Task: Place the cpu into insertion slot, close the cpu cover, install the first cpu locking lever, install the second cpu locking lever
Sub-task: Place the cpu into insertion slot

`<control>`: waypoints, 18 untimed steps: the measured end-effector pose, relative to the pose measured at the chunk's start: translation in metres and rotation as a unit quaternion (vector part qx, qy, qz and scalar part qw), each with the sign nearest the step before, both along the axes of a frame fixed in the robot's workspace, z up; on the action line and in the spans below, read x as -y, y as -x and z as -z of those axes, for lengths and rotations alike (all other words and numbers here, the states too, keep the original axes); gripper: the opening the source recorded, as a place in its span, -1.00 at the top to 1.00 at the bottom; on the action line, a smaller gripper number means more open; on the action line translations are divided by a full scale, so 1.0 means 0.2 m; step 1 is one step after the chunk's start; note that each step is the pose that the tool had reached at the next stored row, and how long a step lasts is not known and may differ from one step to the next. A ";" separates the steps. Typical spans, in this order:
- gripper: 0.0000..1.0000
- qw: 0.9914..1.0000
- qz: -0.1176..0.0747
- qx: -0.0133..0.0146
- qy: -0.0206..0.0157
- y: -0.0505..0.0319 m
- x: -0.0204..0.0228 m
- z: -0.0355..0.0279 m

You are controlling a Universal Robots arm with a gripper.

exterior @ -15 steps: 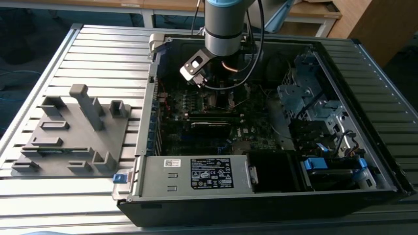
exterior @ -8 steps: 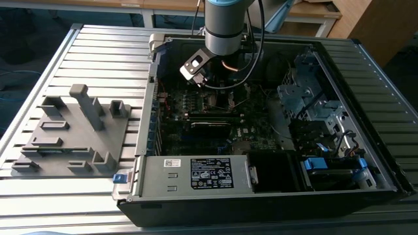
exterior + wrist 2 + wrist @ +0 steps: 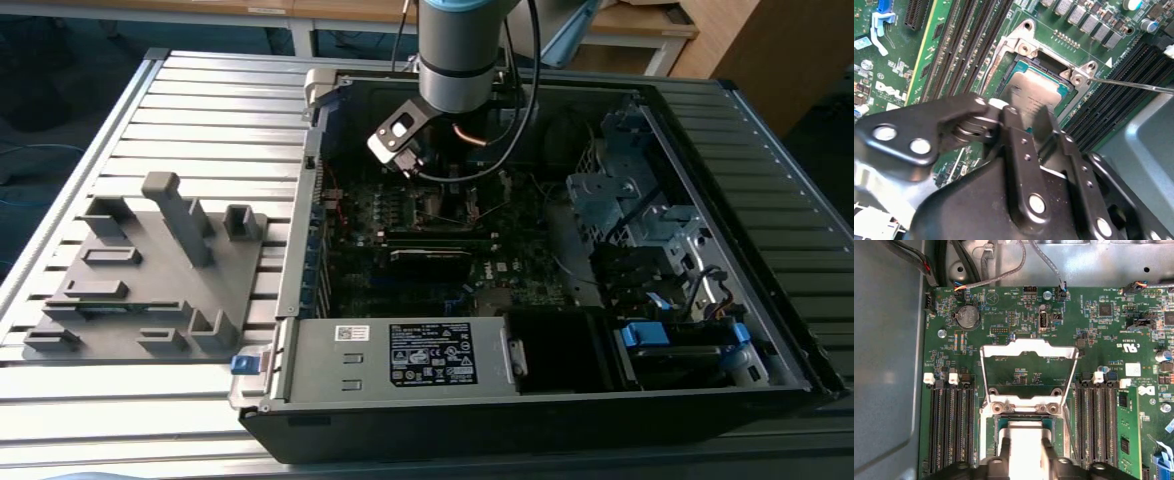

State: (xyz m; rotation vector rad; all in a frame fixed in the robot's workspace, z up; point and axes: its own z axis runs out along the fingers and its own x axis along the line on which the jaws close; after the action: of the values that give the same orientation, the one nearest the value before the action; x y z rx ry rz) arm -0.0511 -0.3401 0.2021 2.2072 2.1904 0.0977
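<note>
- My end effector is clamped on the cpu: in the first wrist view a black finger sits against each of two opposite edges of the chip.
- In the second wrist view the end effector is down at the socket, and the cpu lies inside the socket's frame with its dull silver top facing up. I cannot tell whether it is fully seated or just above the contacts.
- The cover is open. Its shiny frame stands up from the hinge at the socket's edge, and the green board shows through its window.
- A thin lever runs out from a corner of the socket over the dark memory slots, and it is not latched down.
- More memory slots flank the socket on both sides, and a memory stick stands in one bank.
- A coin cell sits on the board beyond the cover.
- In the exterior view my arm reaches down into the open case, with the end effector low over the board.
- The case lies on the slatted bench. A grey fixture rests on the bench beside the case, on the exterior view's left.
</note>
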 end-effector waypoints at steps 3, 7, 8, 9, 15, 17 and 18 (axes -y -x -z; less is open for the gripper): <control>0.41 1.000 0.000 0.000 0.000 0.000 0.000 0.000; 0.76 1.000 0.000 0.000 0.000 0.000 0.000 -0.001; 0.79 1.000 0.000 0.000 0.000 0.000 0.000 -0.001; 0.79 1.000 0.000 0.000 0.000 0.000 0.000 -0.001; 0.79 1.000 0.000 -0.004 0.000 0.000 0.000 -0.002; 0.79 1.000 0.000 -0.004 0.000 0.000 0.000 -0.002; 0.79 1.000 0.000 -0.004 0.000 0.000 0.000 -0.002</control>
State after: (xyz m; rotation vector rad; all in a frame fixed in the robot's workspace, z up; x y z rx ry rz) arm -0.0511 -0.3401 0.2025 2.2118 2.1947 0.0879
